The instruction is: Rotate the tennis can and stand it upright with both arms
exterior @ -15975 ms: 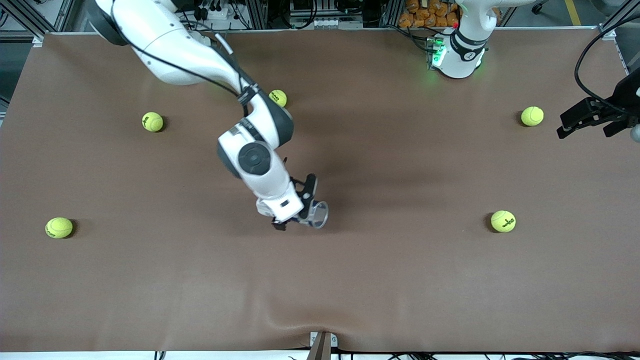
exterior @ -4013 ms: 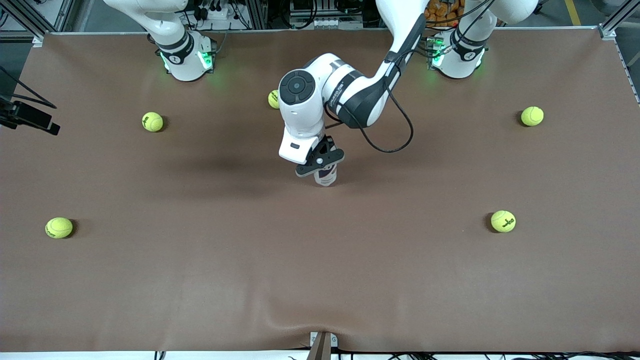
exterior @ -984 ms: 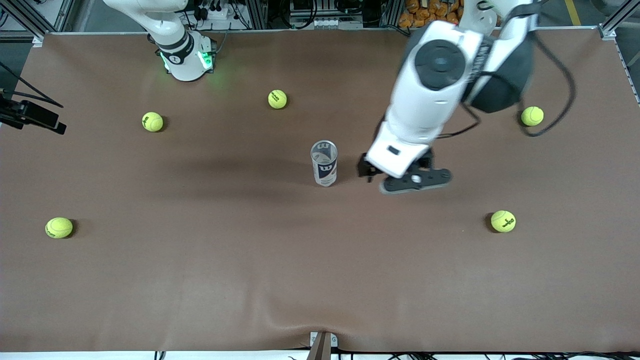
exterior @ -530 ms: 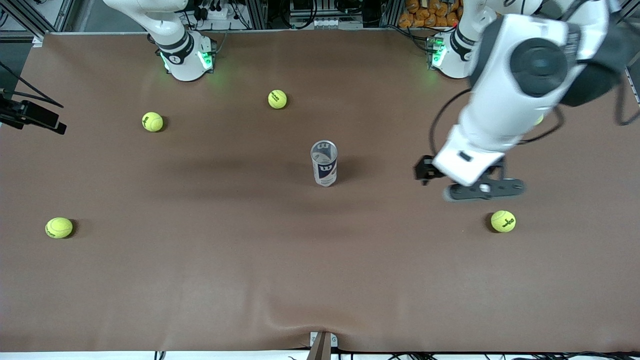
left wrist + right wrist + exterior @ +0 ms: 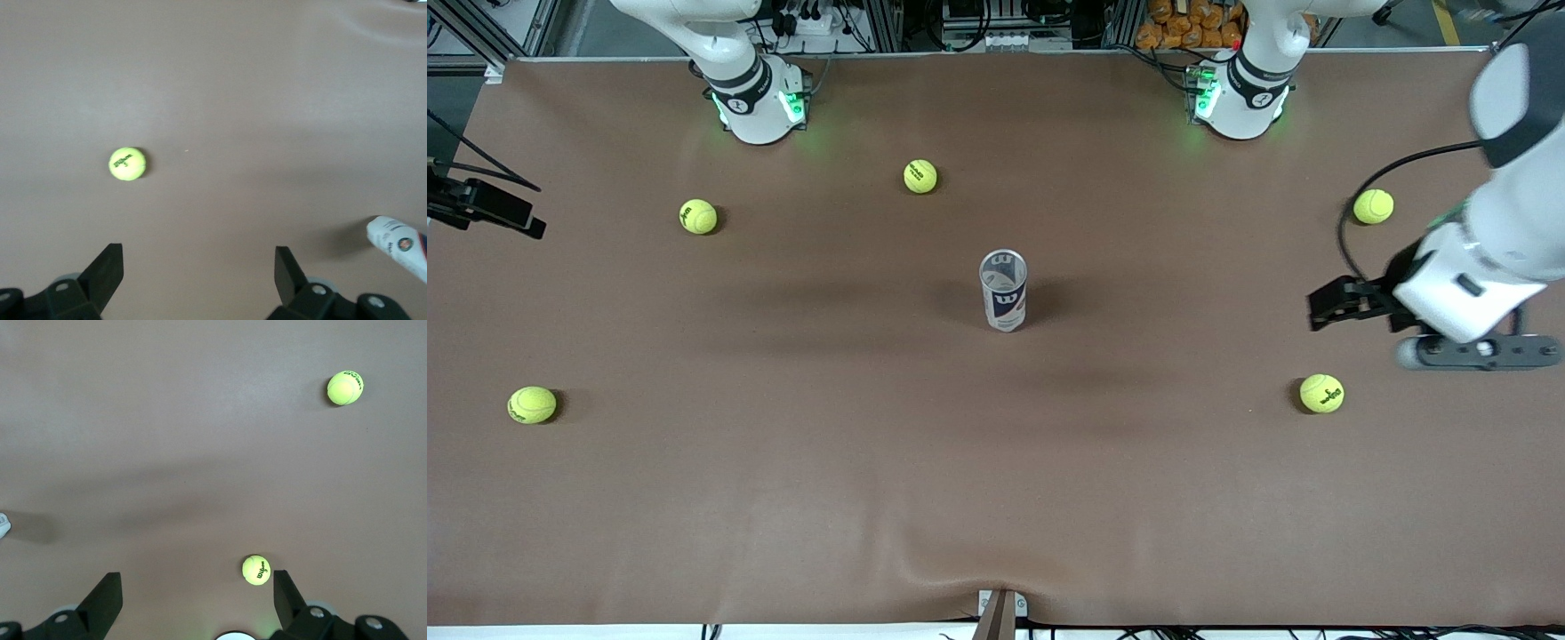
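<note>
Right gripper hangs at the bench edge by the right arm's end, jaws apart and empty, arm waiting. Tennis can stands upright mid-bench, open rim up, untouched, so the uprighting looks done. Left gripper hangs over the left arm's end above a tennis ball, jaws wide, holding nothing.

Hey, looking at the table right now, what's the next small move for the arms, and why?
Probably just park the left arm. The tennis can stands upright mid-table, open end up, touched by nothing. The left pincer is open over the table's left-arm end, near a tennis ball. The right pincer is open at the right-arm end. No further can handling looks needed.
</note>
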Controlling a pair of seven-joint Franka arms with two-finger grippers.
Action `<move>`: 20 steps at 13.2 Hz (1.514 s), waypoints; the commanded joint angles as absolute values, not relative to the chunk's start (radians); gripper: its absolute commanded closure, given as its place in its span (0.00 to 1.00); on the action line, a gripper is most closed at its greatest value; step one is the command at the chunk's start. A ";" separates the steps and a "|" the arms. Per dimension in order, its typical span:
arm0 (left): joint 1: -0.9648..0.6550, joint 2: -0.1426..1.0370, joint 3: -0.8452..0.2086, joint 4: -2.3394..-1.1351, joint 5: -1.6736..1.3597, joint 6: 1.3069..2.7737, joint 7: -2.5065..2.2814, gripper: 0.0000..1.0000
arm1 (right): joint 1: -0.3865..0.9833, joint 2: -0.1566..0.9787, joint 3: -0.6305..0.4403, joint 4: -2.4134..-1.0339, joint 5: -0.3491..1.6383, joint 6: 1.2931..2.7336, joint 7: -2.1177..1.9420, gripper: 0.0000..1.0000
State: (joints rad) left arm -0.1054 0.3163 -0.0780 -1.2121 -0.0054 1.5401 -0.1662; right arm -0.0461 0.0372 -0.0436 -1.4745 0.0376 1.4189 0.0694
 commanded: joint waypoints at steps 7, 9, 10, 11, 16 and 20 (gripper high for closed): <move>-0.066 -0.044 -0.121 -1.652 0.031 1.650 -0.143 0.00 | -0.038 0.034 -0.046 -1.471 0.041 1.410 0.081 0.00; -0.052 -0.075 -0.115 -1.678 0.031 1.657 -0.134 0.00 | -0.038 0.034 -0.046 -1.471 0.041 1.410 0.081 0.00; -0.046 -0.077 -0.109 -1.681 0.029 1.660 -0.109 0.00 | -0.038 0.034 -0.046 -1.471 0.041 1.410 0.081 0.00; -0.048 -0.071 -0.088 -1.675 0.029 1.666 -0.095 0.00 | -0.038 0.034 -0.046 -1.471 0.041 1.410 0.081 0.00; -0.046 -0.098 -0.046 -1.706 0.021 1.678 -0.043 0.00 | -0.038 0.034 -0.046 -1.471 0.040 1.410 0.081 0.00; -0.049 -0.091 -0.046 -1.686 0.018 1.677 -0.058 0.00 | -0.038 0.034 -0.046 -1.471 0.040 1.410 0.081 0.00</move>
